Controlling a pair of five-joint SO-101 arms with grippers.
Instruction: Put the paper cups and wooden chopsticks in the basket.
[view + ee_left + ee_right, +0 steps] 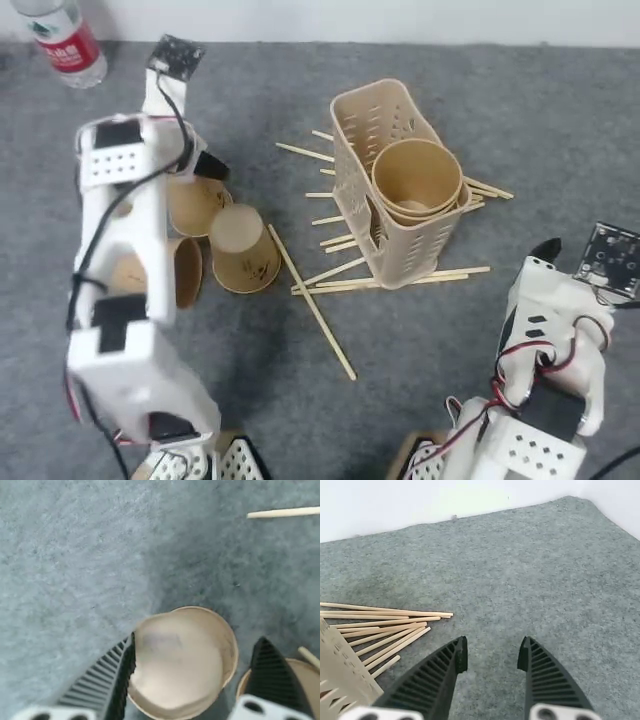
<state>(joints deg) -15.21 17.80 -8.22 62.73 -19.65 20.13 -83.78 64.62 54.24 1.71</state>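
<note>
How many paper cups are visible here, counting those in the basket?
4, maybe more. One cup in the basket, perhaps nested over others; one at the left gripper; one beside it toward the basket; one partly hidden under the left arm.

The grey table [520, 110] is carrying a basket [358, 135] amid scattered wooden chopsticks [312, 300], paper cups [245, 255] lying left, a bottle [65, 40] far left
</note>
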